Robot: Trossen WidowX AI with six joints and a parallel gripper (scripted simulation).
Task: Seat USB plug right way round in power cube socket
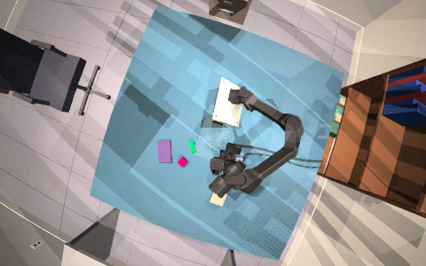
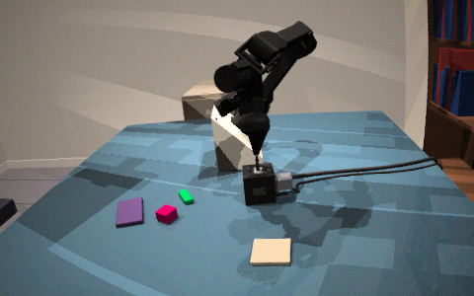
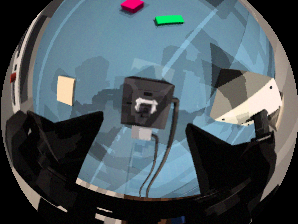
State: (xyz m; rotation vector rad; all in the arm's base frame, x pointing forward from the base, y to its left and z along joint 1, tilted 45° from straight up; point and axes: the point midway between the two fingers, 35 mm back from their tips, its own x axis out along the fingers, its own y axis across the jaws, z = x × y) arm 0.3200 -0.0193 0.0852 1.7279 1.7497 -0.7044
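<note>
One upright USB plug (image 2: 256, 166), axis vertical

Black power cube (image 2: 260, 187) sits upright on the blue tabletop (image 2: 346, 237), near its middle; in the wrist view (image 3: 148, 102) it's dead centre. Top face carries a socket w/ a small dark USB plug (image 3: 145, 104) standing upright in it, sticking up above the top (image 2: 257, 167), not flush. Which way round it faces: can't tell. A grey connector block (image 2: 283, 180) is on the cube's side at 3 o'clock in the exterior view, w/ two dark cables (image 2: 365, 170) running off toward 3 o'clock to the tabletop edge.
</note>
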